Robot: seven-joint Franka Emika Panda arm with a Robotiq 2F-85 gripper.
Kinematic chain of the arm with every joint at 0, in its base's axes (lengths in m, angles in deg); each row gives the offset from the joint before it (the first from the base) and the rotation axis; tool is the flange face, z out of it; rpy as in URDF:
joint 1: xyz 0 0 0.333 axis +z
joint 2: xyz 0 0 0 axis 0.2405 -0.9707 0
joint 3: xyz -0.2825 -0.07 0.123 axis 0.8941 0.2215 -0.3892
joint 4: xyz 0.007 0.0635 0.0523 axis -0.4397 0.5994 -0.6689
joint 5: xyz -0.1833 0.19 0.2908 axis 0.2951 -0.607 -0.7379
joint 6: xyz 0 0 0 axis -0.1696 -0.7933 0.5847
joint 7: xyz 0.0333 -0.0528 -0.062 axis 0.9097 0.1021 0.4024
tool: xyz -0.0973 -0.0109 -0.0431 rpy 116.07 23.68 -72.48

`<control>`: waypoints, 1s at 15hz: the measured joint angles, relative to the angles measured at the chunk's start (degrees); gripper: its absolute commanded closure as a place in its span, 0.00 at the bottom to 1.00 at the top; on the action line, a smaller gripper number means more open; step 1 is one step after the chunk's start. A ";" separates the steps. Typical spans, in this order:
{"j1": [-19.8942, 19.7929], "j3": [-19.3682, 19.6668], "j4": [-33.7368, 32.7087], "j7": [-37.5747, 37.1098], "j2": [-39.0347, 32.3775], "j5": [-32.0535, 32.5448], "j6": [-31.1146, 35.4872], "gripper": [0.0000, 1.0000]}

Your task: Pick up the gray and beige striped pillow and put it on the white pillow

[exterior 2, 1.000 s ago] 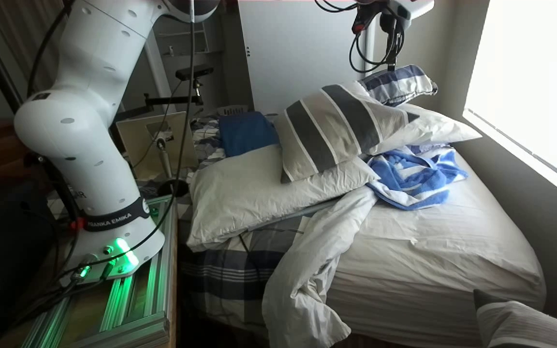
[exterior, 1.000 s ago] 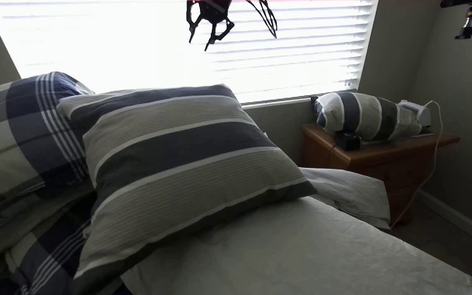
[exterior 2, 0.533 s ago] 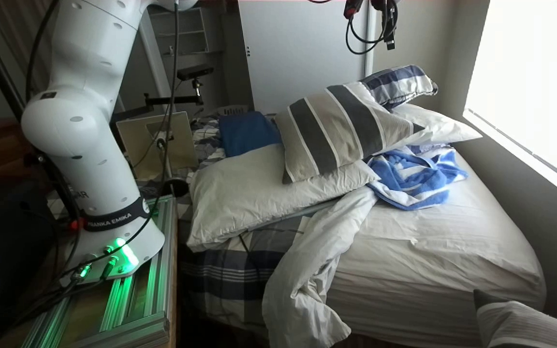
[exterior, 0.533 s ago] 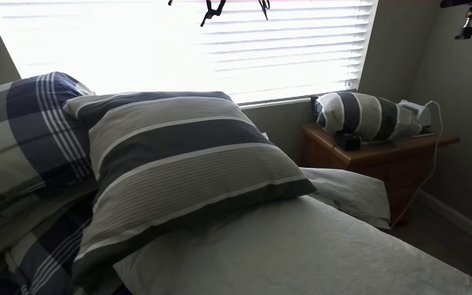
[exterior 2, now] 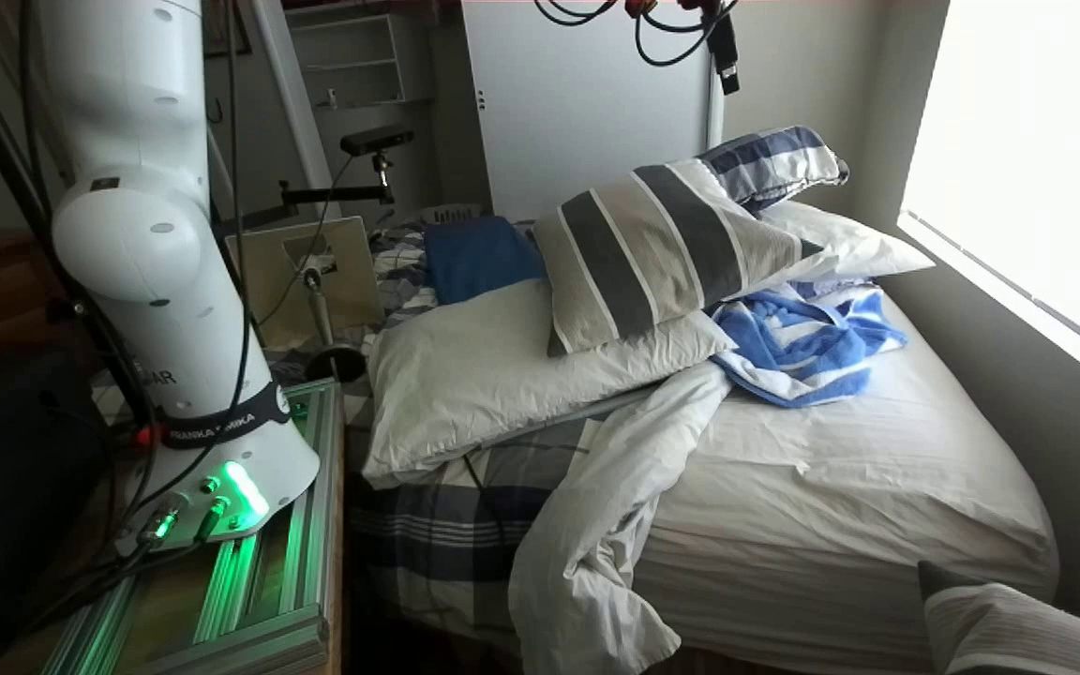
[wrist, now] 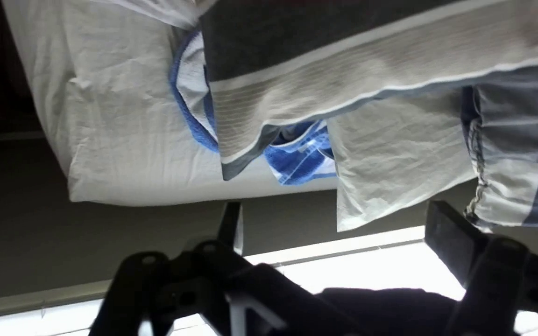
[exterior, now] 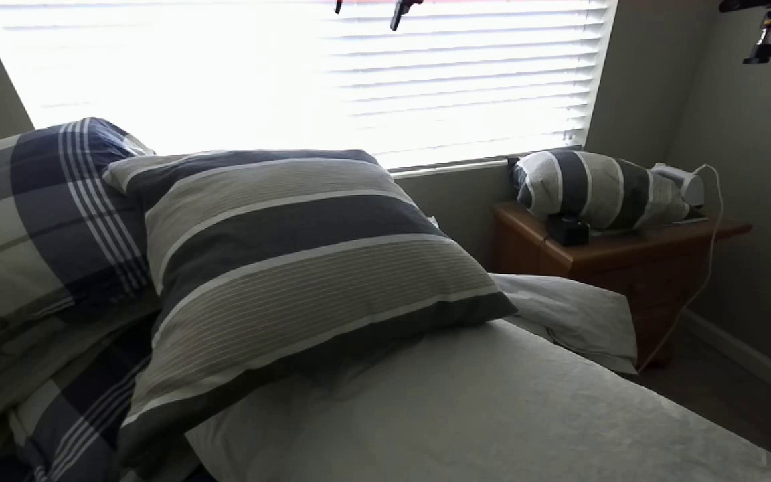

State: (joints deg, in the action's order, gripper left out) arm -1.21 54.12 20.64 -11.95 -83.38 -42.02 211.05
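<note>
The gray and beige striped pillow (exterior: 332, 274) lies slanted on the bed, leaning toward the plaid pillow, in both exterior views. Its near edge rests on the white pillow (exterior 2: 465, 375), which lies flat and is partly covered by it. High above the pillows hangs my gripper (exterior 2: 727, 86), mostly cut off by the top edge in both exterior views. In the wrist view my gripper (wrist: 334, 210) stands open, its fingers (wrist: 453, 240) wide apart and nothing between them. A corner of the striped pillow (wrist: 306, 79) shows beyond the fingertips, apart from them.
Behind the striped pillow is a navy plaid pillow (exterior 2: 774, 164), with another white pillow (exterior 2: 863, 239) below. A blue and white towel (exterior 2: 802, 347) lies crumpled on the bed. A striped bolster (exterior: 603, 191) sits on a wooden nightstand (exterior: 620, 251) by the window. A camera stand (exterior 2: 376, 141) rises behind the bed.
My gripper has risen away from the pillows, then shifted, and its fingers have spread wider. The striped pillow has sunk slightly and then stayed still.
</note>
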 measured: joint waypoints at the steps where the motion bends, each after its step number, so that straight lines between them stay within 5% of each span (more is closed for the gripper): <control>1: -0.87 -1.13 2.87 3.17 2.20 -0.03 -0.53 0.00; 8: -6.69 -5.99 23.12 29.47 16.57 -3.78 -0.66 0.00; 15: -7.01 -2.21 44.14 57.26 33.31 -9.16 -0.86 0.00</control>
State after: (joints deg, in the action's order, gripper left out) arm -8.23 51.90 64.77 45.31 -50.06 -51.17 210.19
